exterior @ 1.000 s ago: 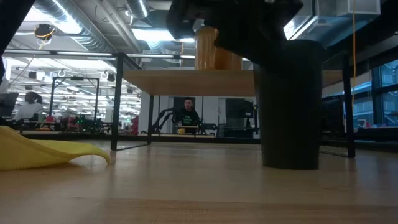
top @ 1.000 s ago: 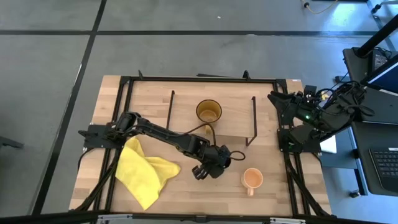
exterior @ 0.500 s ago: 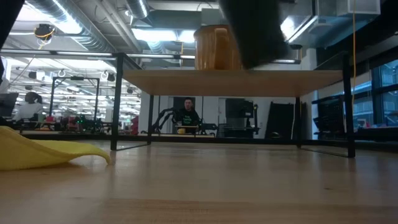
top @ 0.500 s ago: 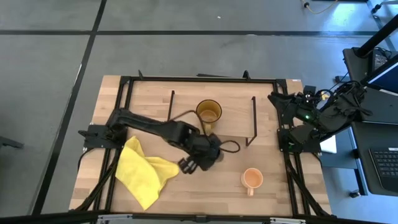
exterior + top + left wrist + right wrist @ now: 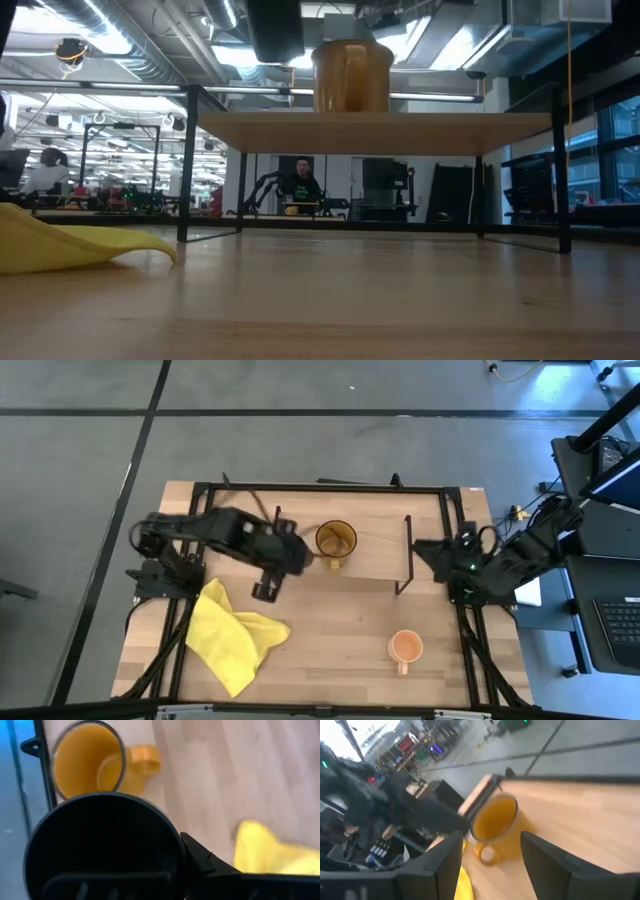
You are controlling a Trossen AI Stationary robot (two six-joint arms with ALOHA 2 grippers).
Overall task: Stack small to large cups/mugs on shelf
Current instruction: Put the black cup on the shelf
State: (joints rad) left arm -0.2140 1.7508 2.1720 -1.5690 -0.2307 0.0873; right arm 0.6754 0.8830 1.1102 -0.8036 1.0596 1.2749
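A: Where's the black cup (image 5: 102, 847)?

B: The left gripper (image 5: 268, 568) squeezes it, up high beside the glass mug (image 5: 336, 540) on the shelf (image 5: 380, 555).

A: What could go wrong?

B: It might bump the mug and knock it off. The right gripper (image 5: 490, 870) waits open; orange mug (image 5: 405, 648) sits on the table.

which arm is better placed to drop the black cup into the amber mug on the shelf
Left. The left gripper holds the black cup raised beside the amber mug on the shelf. The right gripper is open and empty at the shelf's far end.
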